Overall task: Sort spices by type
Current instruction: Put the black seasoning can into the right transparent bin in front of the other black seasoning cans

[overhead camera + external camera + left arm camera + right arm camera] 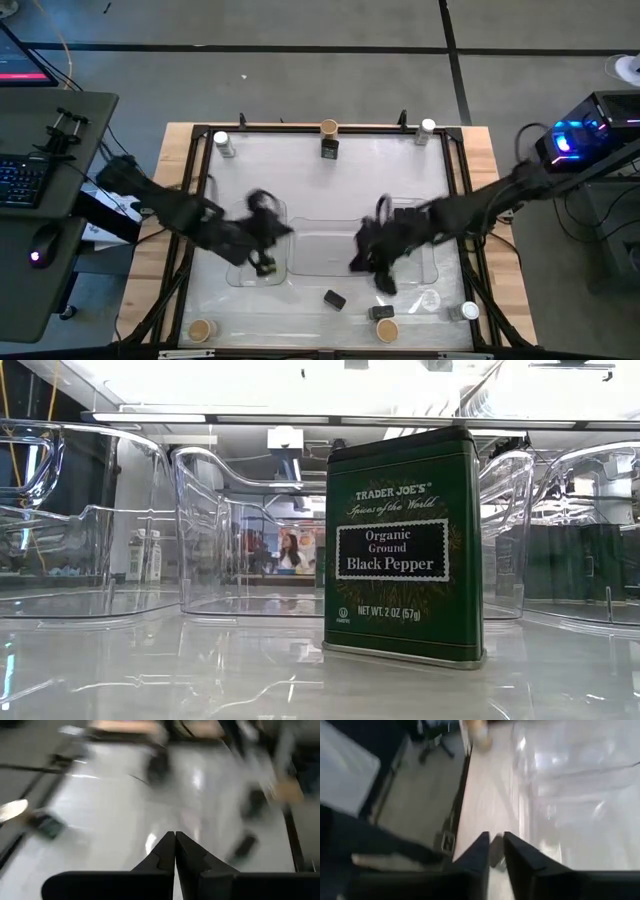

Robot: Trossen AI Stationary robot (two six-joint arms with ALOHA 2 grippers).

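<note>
Motion-blurred spices (49,824) in left wrist view; trays (95,520) cut off at low view's edges.

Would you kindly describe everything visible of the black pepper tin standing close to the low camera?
The black pepper tin is a boxy, dark green metal container with a darker lid and a silvery bottom rim. Its label reads Trader Joe's Organic Ground Black Pepper. It stands upright on the glossy table, in front of the clear trays, touching nothing else.

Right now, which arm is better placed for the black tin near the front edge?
Probably right: its claw hovers nearer the black tin than the left claw, which is shut and empty.
</note>
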